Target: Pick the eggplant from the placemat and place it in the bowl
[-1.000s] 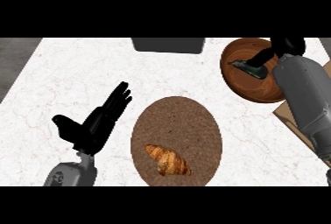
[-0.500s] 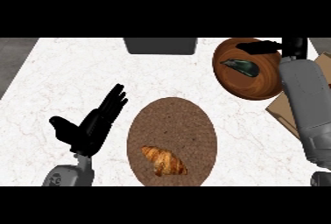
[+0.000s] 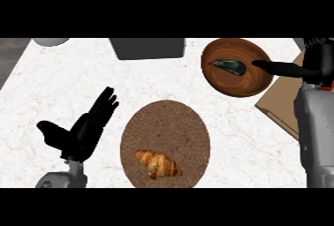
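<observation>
At the far left we see our left hand (image 3: 81,132) resting over the white marbled table (image 3: 39,88), fingers straight and spread, thumb out to the side, holding nothing. Just to its right lies the oval brown placemat (image 3: 166,128), and on the placemat's lower part sits a croissant (image 3: 158,163), well apart from our left hand's fingers. Along the top edge we make out a dark grey box (image 3: 147,47) and, further left, a pale rounded object (image 3: 51,41) cut off by the edge. Further right stands the wooden bowl (image 3: 251,84), and the eggplant (image 3: 228,66) lies inside it, in the upper left part of its hollow. Our right hand (image 3: 284,68) reaches over the bowl's right rim with straight fingers pointing toward the eggplant, apart from it and holding nothing. Beneath our right forearm a tan board (image 3: 280,103) lies beside the bowl.
</observation>
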`<state>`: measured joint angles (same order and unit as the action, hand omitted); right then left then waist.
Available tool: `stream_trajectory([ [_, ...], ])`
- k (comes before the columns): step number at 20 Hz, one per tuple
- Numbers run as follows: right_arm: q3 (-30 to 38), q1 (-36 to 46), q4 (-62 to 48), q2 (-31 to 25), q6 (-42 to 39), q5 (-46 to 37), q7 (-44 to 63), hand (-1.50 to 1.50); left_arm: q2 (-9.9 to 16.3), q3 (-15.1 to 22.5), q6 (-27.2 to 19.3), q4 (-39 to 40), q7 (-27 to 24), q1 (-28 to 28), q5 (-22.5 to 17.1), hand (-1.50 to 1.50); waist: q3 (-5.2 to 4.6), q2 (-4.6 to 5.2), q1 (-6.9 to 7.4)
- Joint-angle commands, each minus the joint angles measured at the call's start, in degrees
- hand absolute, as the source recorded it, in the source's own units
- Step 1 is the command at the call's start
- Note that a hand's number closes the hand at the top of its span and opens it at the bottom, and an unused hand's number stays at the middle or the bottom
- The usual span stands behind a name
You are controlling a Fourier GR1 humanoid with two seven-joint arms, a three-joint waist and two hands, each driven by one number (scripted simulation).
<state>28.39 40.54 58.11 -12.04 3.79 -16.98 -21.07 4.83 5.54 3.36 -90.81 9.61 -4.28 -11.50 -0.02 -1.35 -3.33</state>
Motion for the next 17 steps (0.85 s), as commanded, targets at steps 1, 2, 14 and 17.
stream_trajectory([
  [1, -1.6, -10.9, 14.4, 3.1, -6.0, 3.9, -1.6, -1.50, -0.4, -0.2, -1.2, 0.1, -1.1, 2.2, 0.8, 0.00, -0.10, -0.76, -2.16],
  [2, -0.7, -14.5, 17.3, 2.5, -8.1, 5.6, -2.8, -1.50, 0.5, -1.0, -1.1, -1.7, 1.0, 1.8, -0.2, 0.00, -0.04, -0.80, -2.26],
  [14, -1.8, -63.1, 46.2, 11.2, -24.9, 12.6, -17.0, 1.50, 2.1, -3.1, -0.6, -4.2, 0.5, 3.6, -1.1, 0.00, -0.03, -0.28, -3.90],
  [17, -6.9, -76.0, 46.8, 11.9, -28.8, 9.3, -25.3, 1.50, 0.6, -1.7, -0.9, -2.8, -0.3, 3.0, -0.3, 0.00, 0.05, 0.34, -3.15],
])
